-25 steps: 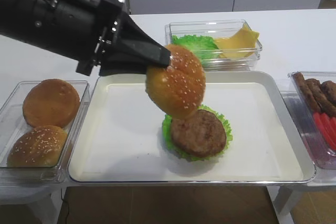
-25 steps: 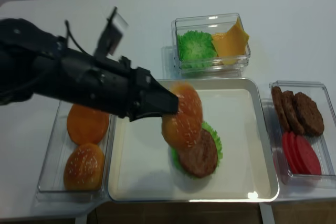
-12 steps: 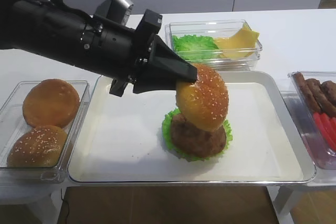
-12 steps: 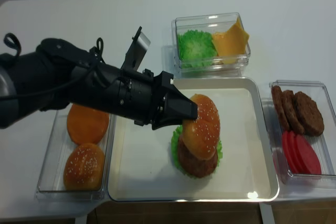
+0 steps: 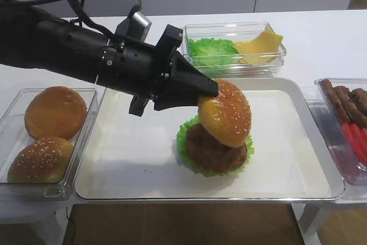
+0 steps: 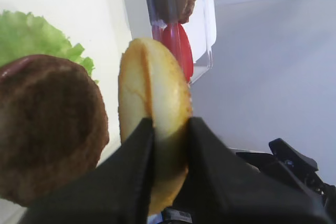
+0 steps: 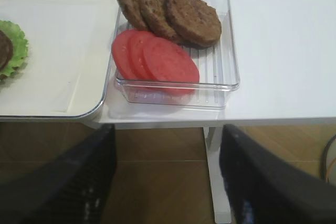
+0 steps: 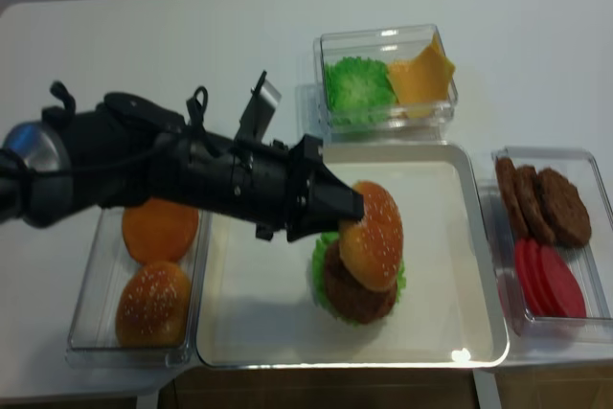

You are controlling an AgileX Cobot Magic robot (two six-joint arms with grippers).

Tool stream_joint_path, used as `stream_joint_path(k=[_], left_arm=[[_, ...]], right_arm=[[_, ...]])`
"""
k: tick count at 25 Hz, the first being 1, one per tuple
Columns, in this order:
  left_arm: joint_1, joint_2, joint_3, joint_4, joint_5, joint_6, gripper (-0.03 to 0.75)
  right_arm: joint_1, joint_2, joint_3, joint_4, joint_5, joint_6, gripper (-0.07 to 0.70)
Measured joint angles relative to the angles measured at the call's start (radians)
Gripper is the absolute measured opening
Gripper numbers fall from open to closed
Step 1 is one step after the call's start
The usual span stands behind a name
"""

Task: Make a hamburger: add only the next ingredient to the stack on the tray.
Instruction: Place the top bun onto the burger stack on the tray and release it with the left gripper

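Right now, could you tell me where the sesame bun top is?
In the exterior high view, the sesame bun top is tilted over the patty mid-tray, pinched in the left gripper jaws.

Sesame bun top [image 5: 225, 112]: domed, golden-brown, white-seeded; tilted steeply, lower edge just above the patty, upper-left edge pinched between the left claw's [image 5: 207, 89] closed fingers.
Stack: round flat brown patty [image 5: 212, 148] lying on a frilly bright green lettuce leaf [image 5: 184, 142], right of the tray's centre.
Tray [image 5: 135, 142]: large, cream-white, rectangular, rounded corners, shiny silver rim, white liner.
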Motion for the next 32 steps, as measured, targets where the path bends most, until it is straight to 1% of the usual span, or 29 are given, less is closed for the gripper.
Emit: stream_joint_path(k=[3,8,12,14,19,25,32], left_arm=[[0.000,0.021,0.000,-0.009,0.011,0.007,0.143],[0.000,0.061,0.000,-0.011,0.057,0.022,0.142],[0.002,0.064,0.000,-0.011,0.075,0.027,0.142],[0.010,0.064,0.000,-0.011,0.085,0.029,0.142],[0.057,0.066,0.000,-0.011,0.127,0.031,0.139],[0.060,0.066,-0.001,-0.011,0.137,0.032,0.138],[0.037,0.066,-0.001,-0.011,0.135,0.037,0.137]], right_arm=[[0.000,0.000,0.000,0.000,0.000,0.000,0.467],[0.000,0.000,0.000,0.000,0.000,0.003,0.468],[0.000,0.000,0.000,0.000,0.000,0.010,0.467],[0.000,0.000,0.000,0.000,0.000,0.010,0.468],[0.000,0.000,0.000,0.000,0.000,0.010,0.467],[0.000,0.000,0.000,0.000,0.000,0.010,0.468],[0.000,0.000,0.000,0.000,0.000,0.010,0.467]])
